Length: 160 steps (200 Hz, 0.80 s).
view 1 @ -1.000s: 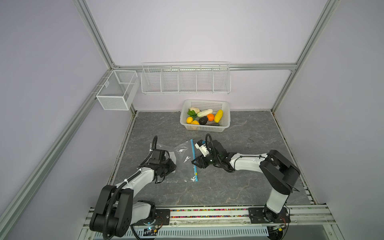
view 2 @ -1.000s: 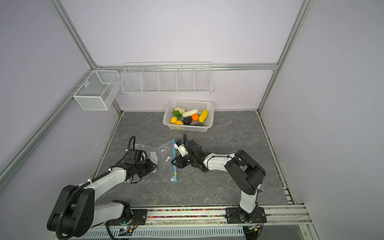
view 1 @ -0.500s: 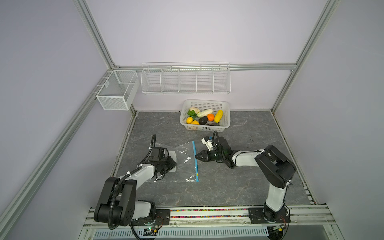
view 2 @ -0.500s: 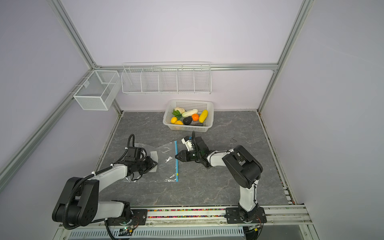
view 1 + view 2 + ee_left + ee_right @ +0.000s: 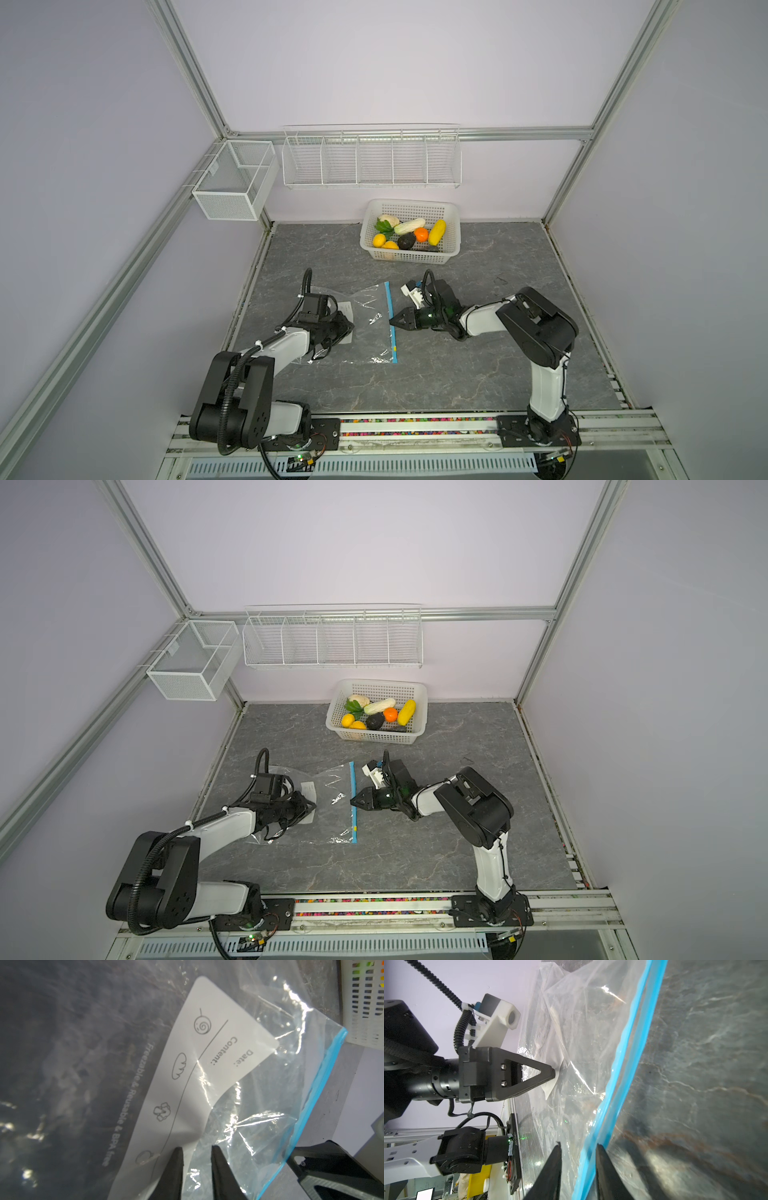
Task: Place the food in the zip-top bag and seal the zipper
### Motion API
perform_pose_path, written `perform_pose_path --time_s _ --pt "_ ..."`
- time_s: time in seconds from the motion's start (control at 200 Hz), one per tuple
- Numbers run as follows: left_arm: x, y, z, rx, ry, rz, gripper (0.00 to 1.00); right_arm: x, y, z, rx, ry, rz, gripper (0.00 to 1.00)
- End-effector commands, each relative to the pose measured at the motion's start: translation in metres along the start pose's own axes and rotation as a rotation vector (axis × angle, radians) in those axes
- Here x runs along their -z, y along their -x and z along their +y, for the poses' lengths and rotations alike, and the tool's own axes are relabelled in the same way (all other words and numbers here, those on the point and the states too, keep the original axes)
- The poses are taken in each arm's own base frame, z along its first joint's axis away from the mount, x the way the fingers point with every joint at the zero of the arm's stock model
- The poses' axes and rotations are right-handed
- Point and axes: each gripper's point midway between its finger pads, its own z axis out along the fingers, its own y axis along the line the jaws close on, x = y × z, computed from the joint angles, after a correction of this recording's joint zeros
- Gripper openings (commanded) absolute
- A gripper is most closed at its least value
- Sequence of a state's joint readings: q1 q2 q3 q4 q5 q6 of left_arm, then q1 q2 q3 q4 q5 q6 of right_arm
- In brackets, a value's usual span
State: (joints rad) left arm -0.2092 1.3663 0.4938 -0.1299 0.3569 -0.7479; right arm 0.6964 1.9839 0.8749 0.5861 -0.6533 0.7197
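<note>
Grey marbled tabletop (image 5: pixel 478 374) — zip-top bag (image 5: pixel 370 336) mid, white basket (image 5: pixel 409 257) at back.

Both arms are wearing white shells between bulky black joints, the left arm (image 5: pixel 286 340) trailing a ribbed black cable hose (image 5: pixel 446 989) cinched with white zip ties, the left pincer (image 5: pixel 553 1073) showing a black triangular frame, small silver screws and a white camera bracket (image 5: pixel 496 1020), the right arm (image 5: pixel 544 386) glowing faintly green at its wrist.

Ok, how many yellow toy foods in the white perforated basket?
3: round yellow piece front left in the basket, another yellow piece beside it, long yellow piece at right; others may be hidden.
</note>
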Motion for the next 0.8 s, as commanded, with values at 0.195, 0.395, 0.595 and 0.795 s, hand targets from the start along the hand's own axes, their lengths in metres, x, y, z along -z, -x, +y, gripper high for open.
perform_pose_path --time_s 0.195,0.395,0.595,0.795 --pt "-0.005 -0.022 0.031 0.057 0.095 0.061 0.26 -0.01 -0.013 0.015 0.01 0.067 0.041 0.25" --pt "-0.005 -0.022 0.031 0.051 0.089 0.057 0.26 -0.012 -0.023 0.024 0.046 0.093 0.055 0.28" --pt "-0.004 -0.022 0.031 0.056 0.08 0.05 0.26 -0.009 -0.036 0.022 0.051 0.084 0.072 0.28" --pt "-0.004 -0.023 0.032 0.051 0.084 0.048 0.26 -0.003 -0.046 0.028 0.062 0.088 0.095 0.32"
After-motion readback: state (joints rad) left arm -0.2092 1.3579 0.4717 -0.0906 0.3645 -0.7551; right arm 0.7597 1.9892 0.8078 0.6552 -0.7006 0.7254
